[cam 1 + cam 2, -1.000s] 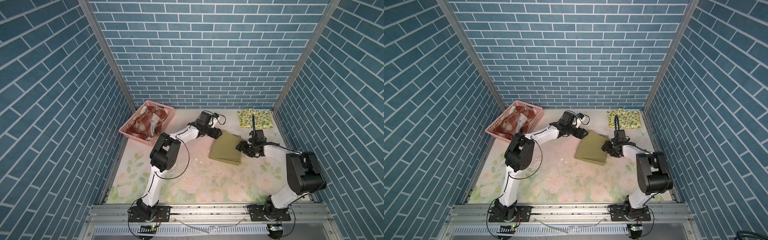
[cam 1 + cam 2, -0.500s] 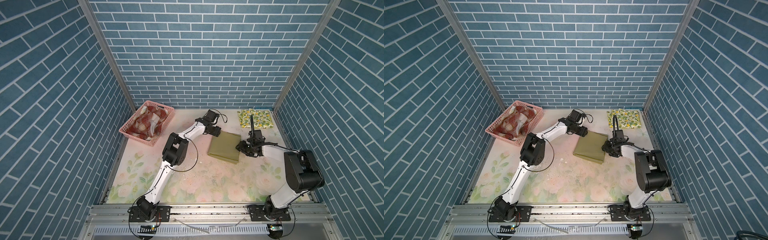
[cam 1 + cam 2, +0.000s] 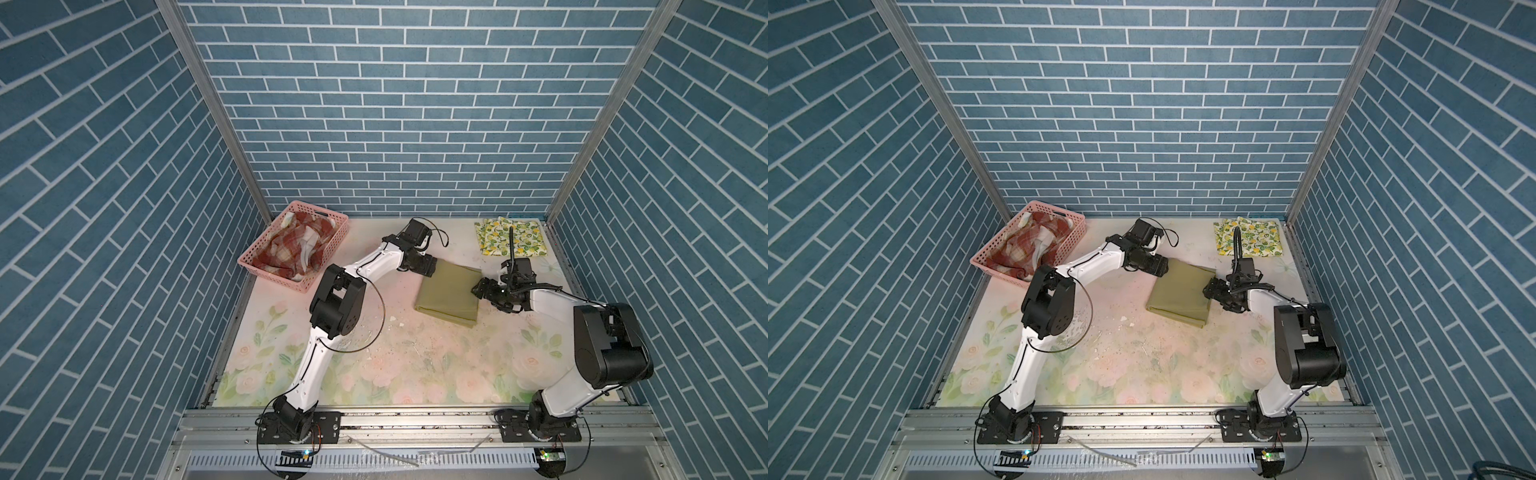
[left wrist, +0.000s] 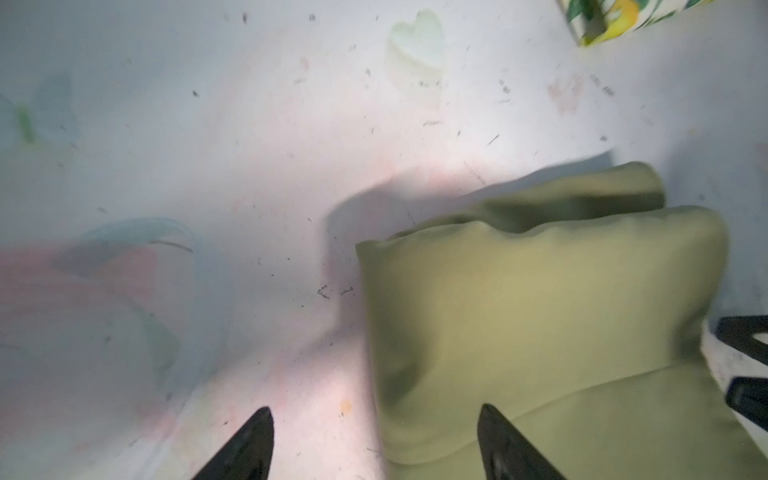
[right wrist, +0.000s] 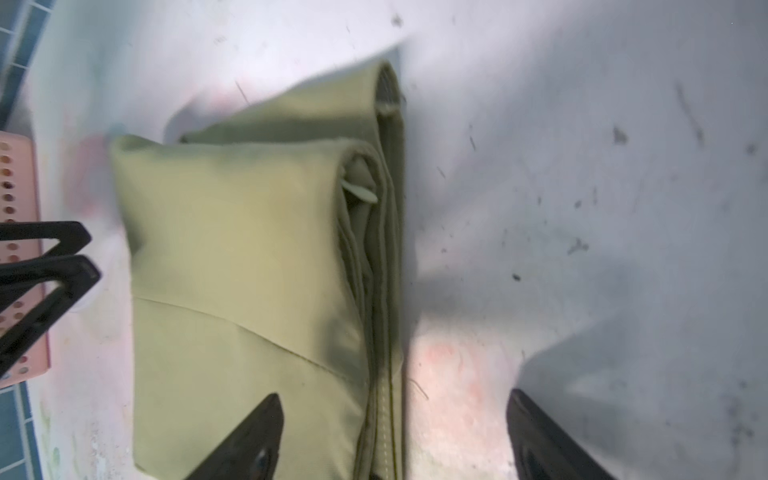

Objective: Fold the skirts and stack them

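1. Near zone. The desk (image 3: pixel 415 374) carries a faded rose-printed covering. Small pale crumbs and dark specks are scattered over its middle.

2. Middle zone. The olive green skirt (image 3: pixel 449 291) (image 3: pixel 1181 291) lies folded flat on the desk, right of centre.
   - The left end effector (image 3: pixel 430 266) (image 3: pixel 1160 266) sits at the skirt's far left corner and covers that corner in both top views. In the left wrist view its jaws (image 4: pixel 374 411) stand wide. One finger is over the skirt (image 4: pixel 540 311), the other over bare covering.
   - The right end effector (image 3: pixel 478 289) (image 3: pixel 1209 288) sits at the skirt's right edge. In the right wrist view its jaws (image 5: pixel 394 397) stand wide, one finger over the layered cloth (image 5: pixel 241 270) and the other over bare desk.
   - Neither end effector holds anything. Contact between fingertips and cloth cannot be determined.

3. Far zone.
   - Far left: a pink perforated basket (image 3: pixel 270 276) (image 3: pixel 1000 270) holds the crumpled plaid skirt (image 3: pixel 291 249) (image 3: pixel 1025 245). A pale cloth shows among its folds, with no print legible.
   - Far right: the lemon-print skirt (image 3: pixel 528 245) (image 3: pixel 1262 243) lies folded flat. The right arm's upright black cable crosses in front of it.

4. Limits. Both wrist views are blurred and cut the fingers off at the frame edge.
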Available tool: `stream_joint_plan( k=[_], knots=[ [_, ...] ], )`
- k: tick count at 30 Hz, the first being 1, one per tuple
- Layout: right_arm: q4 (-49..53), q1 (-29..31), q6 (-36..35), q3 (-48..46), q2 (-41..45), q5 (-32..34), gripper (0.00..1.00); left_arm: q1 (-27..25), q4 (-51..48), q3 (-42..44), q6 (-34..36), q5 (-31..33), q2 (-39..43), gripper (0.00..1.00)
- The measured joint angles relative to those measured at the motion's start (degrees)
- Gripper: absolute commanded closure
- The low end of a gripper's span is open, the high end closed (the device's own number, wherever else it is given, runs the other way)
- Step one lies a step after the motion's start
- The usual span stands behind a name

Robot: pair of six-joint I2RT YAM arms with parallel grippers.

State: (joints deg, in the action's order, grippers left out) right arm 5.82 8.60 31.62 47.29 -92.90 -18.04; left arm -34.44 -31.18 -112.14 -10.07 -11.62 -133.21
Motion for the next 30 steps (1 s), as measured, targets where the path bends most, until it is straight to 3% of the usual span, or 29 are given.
stream_joint_plan(
  k=[5,11,25,28,30],
  knots=[
    [-2.54,-2.21,-2.27,2.67,-2.05,-4.39,0.10,-0.72,2.45,2.38,2.10,1.53,3.93,0.22],
    [-4.59,-2.69,-5.16,8.13,-9.35,-6.73,0.10,-2.58,0.50,1.90,3.76,5.22,2.82,0.24],
    [-1.33,-0.68,-8.07,20.96,-19.39,-5.92,0.13,-2.80,-17.31,-20.17,0.79,10.45,-12.96,0.34],
    [-1.60,0.83,-8.11,21.40,-19.98,-4.61,0.17,-2.64,-20.04,-23.12,0.42,10.67,-14.51,0.34],
    [-2.69,1.60,-8.11,21.44,-20.63,-4.44,0.25,-2.56,-21.42,-23.93,0.31,10.71,-15.21,0.34]
  ],
)
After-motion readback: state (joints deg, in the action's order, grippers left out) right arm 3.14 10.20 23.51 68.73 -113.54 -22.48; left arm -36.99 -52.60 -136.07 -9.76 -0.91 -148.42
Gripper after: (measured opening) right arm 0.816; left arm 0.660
